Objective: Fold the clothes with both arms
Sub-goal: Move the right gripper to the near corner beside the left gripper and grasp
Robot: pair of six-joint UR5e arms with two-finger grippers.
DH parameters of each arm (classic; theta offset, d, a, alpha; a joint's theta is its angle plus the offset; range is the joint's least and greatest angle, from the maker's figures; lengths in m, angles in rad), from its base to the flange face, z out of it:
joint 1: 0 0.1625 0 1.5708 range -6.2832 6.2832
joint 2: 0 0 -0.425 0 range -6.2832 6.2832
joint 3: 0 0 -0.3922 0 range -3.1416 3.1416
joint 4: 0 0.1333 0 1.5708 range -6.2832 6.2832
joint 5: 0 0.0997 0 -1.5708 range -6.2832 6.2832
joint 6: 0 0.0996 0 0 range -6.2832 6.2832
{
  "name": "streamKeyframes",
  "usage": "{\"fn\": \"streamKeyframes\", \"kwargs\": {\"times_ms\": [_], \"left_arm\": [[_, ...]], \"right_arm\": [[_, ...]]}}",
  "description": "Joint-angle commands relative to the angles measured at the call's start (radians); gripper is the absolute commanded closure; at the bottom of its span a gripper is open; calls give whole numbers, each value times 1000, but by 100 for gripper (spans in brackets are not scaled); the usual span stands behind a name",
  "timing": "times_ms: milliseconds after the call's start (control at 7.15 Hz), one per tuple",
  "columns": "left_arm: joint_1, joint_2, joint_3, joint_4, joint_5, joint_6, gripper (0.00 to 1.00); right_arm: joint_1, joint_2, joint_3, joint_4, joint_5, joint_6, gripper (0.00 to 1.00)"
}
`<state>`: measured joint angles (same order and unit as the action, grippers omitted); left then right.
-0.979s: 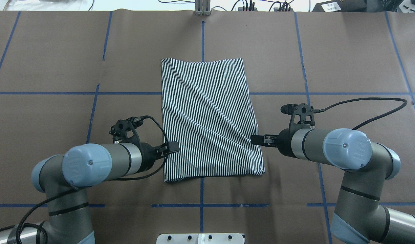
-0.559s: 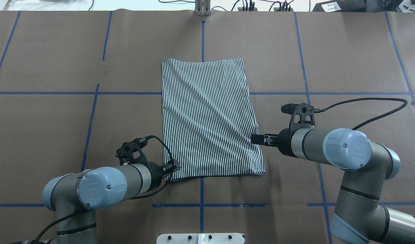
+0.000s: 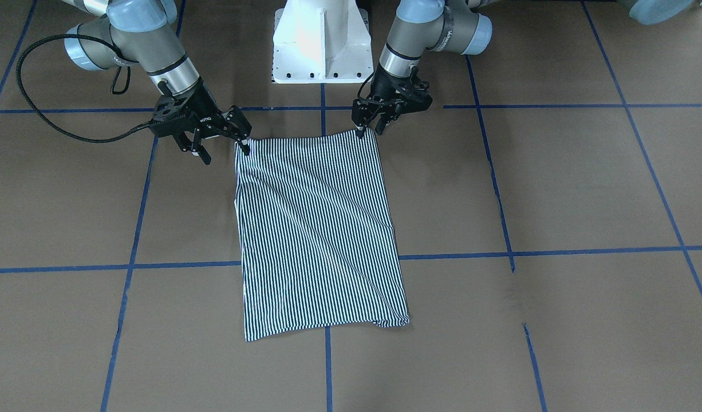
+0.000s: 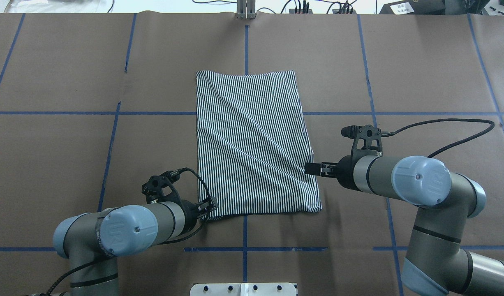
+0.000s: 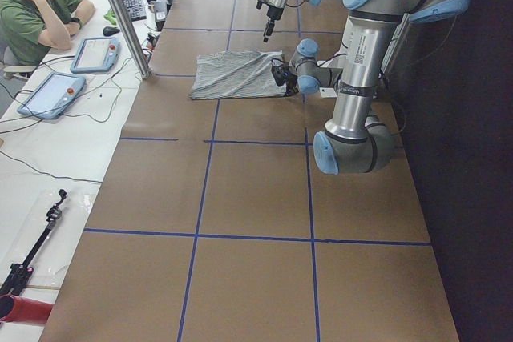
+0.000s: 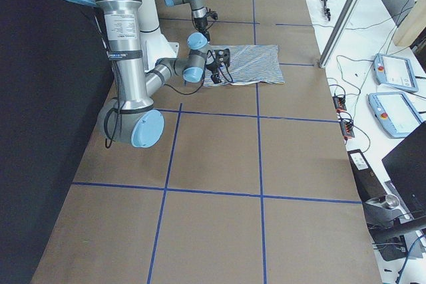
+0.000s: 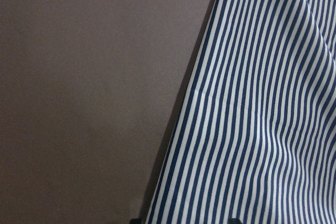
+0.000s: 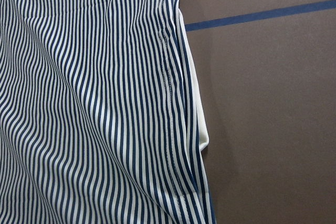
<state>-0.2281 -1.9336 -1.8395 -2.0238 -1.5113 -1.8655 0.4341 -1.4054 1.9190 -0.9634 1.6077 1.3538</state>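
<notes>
While the striped polo shirt [image 4: 252, 139] is lying folded into a long rectangle at the middle of the brown surface [image 4: 71, 164], we are holding both end effectors at its robot-side end. The left end effector [image 3: 369, 132] is standing at the near left corner with its jaws partly apart. In its wrist view the shirt's side edge is running between the two tips, and nothing is pinched yet. The right end effector [image 3: 225, 154] is spread wide beside the right side edge, toward the near end, and is carrying nothing. We cannot tell whether a finger is touching the cloth.

We are judging the shirt to be light, thin and limp. Diagonal ripples are crossing it, and a cream layer [image 8: 199, 124] is peeking out past the stitched hem [image 8: 167, 77], so the stacked layers are likely to slide over one another. We are planning to take hold at the two near corners, low against the surface, catching every layer, and to lift both sides evenly so the fold is not skewing.
</notes>
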Motion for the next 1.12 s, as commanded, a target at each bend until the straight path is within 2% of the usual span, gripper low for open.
{"fn": "streamKeyframes", "kwargs": {"times_ms": [0,419,559,699,839,979], "left_arm": [[7,-2,8,0,-1,2,38],[10,-5,17,-1,-1,3,38],[10,-5,16,-1,-1,2,57],[10,-5,17,-3,-1,3,88],[10,-5,17,-3,0,3,89],[12,-4,16,-1,0,2,100]], "right_arm": [[0,0,0,0,0,5,0],[0,0,0,0,0,5,0],[0,0,0,0,0,5,0],[0,0,0,0,0,5,0],[0,0,0,0,0,5,0],[0,0,0,0,0,7,0]]}}
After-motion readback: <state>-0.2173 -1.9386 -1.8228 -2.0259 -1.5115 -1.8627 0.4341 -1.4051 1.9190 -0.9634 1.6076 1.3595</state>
